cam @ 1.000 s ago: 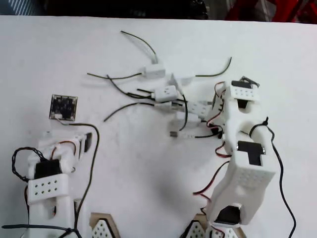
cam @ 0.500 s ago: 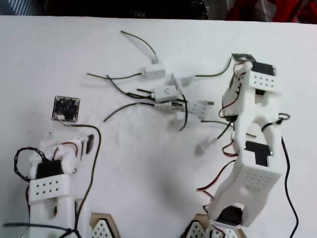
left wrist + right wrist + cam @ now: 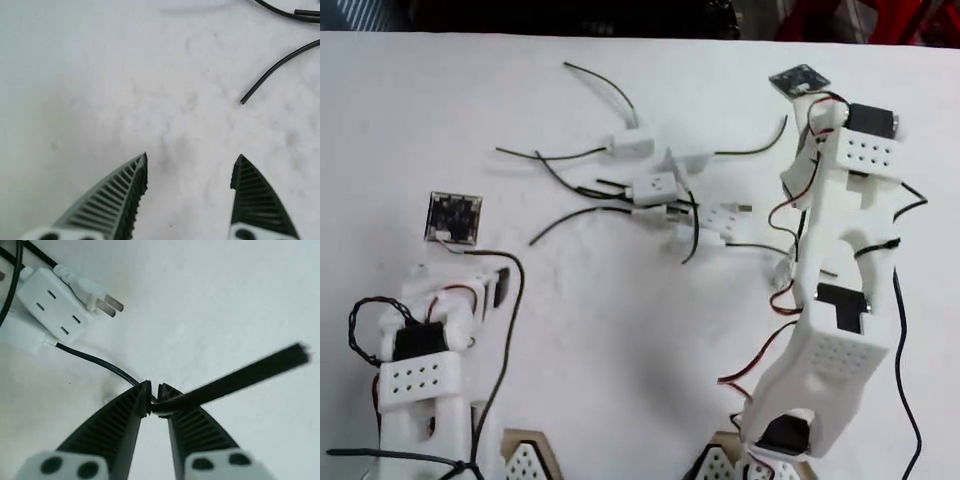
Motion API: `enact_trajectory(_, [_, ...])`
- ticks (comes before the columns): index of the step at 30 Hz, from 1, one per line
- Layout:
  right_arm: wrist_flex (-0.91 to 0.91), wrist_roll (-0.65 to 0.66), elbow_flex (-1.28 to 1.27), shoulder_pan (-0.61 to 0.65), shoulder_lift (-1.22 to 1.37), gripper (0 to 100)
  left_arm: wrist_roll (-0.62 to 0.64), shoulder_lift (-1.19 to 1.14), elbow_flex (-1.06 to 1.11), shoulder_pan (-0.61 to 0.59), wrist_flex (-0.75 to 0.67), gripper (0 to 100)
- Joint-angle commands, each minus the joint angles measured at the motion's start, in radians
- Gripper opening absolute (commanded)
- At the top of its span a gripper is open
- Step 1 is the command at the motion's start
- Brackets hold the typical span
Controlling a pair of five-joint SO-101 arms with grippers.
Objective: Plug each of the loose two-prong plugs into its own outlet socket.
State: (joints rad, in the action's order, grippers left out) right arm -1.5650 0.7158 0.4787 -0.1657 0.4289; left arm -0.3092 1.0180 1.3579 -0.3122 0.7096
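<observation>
Open table point(image 3: 610, 340) from the near edge to mid-table; outlet sockets point(image 3: 655, 186) crowd the far middle; right arm point(image 3: 832, 230) blocks the right side.

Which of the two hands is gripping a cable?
The right hand, shut on a black cable; the left hand is open above the table.

A white, faintly smudged surface point(image 3: 620, 340) lies under even light that casts only soft shadows. Beyond its far edge runs a dark strip point(image 3: 570, 15) of room (too dim to make out), with red shapes point(image 3: 860, 18) at one end and a pale striped patch point(image 3: 360, 12) at the other.
</observation>
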Motion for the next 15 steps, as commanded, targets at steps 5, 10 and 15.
enact_trajectory(5, [-0.088,-0.130,0.048,0.036,-0.059,21.7,0.002,0.025,-0.005,0.008,-0.023,27])
enact_trajectory(10, [-0.150,-0.133,0.038,0.036,-0.160,23.0,0.002,0.025,-0.003,0.007,-0.023,27])
enact_trajectory(15, [-0.153,-0.135,-0.109,0.030,-0.277,23.0,0.002,0.025,-0.003,0.004,-0.023,27])
